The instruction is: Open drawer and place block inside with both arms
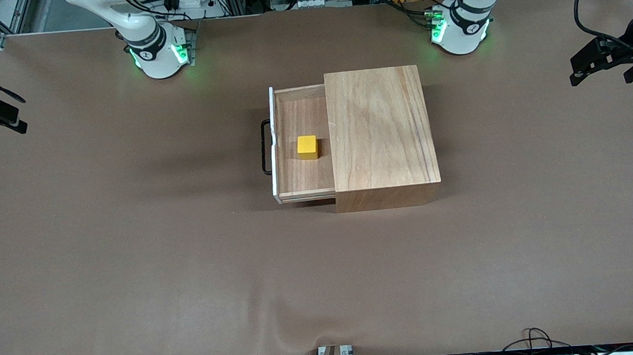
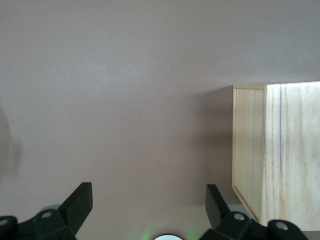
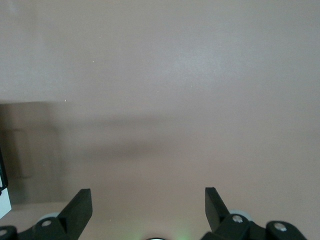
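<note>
The drawer (image 1: 305, 175) stands pulled out of the wooden box (image 1: 380, 134) toward the right arm's end of the table, its black wire handle (image 1: 264, 148) outermost. The yellow block (image 1: 307, 147) rests inside the drawer, close to the box's opening. My left gripper (image 1: 574, 72) hangs open and empty above the table at the left arm's end, well away from the box. In the left wrist view that gripper (image 2: 148, 200) shows only bare table between its fingers, with the box (image 2: 280, 150) to one side. My right gripper (image 1: 20, 116) (image 3: 148, 200) is open and empty at the right arm's end.
Brown paper covers the table (image 1: 189, 264). The two green-lit arm bases (image 1: 157, 52) (image 1: 459, 28) stand along the edge farthest from the front camera. Cables (image 1: 534, 340) lie at the nearest edge.
</note>
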Controlling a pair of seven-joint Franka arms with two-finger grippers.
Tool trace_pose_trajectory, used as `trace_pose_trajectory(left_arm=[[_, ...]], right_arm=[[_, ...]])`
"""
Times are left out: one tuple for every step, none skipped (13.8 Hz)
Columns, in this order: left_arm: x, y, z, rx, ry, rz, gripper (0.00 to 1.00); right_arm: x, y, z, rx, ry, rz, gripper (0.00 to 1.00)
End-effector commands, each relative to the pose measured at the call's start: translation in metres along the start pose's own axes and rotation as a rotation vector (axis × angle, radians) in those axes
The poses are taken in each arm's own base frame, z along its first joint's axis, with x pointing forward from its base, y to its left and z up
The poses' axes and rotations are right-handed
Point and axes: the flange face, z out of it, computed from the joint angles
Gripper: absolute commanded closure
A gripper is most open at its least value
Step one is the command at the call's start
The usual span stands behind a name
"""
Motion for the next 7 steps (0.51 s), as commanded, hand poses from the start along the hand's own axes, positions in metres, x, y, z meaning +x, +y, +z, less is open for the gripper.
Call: trace_pose_trajectory(left_arm=[[-0.003,0.001,-0.007,-0.010,0.019,-0.012,0.00],[-0.004,0.002,-0.012,-0.008,0.026,-0.009,0.00],[-0.003,0.001,-0.022,-0.009,0.048,-0.008,0.00],[-0.001,0.001,-0.026,-0.006,0.054,-0.003,0.00],[0.001,0.001,-0.026,-0.008,0.053,0.000,0.00],[0.000,0.000,-0.026,-0.008,0.051,-0.002,0.00],[0.000,-0.001,-0.026,-0.007,0.051,-0.003,0.00]], right_arm=[[-0.003,0.001,-0.002,-0.015,0.007,-0.010,0.00],[-0.003,0.000,-0.002,-0.015,0.007,-0.012,0.00],[-0.003,0.000,-0.002,-0.015,0.007,-0.010,0.00],[-0.002,-0.001,-0.002,-0.014,0.005,-0.012,0.00],[-0.003,0.000,-0.001,-0.013,0.002,-0.010,0.00],[-0.003,0.001,-0.001,-0.013,-0.001,-0.007,0.00],[-0.003,0.002,-0.001,-0.013,-0.001,-0.007,0.00]])
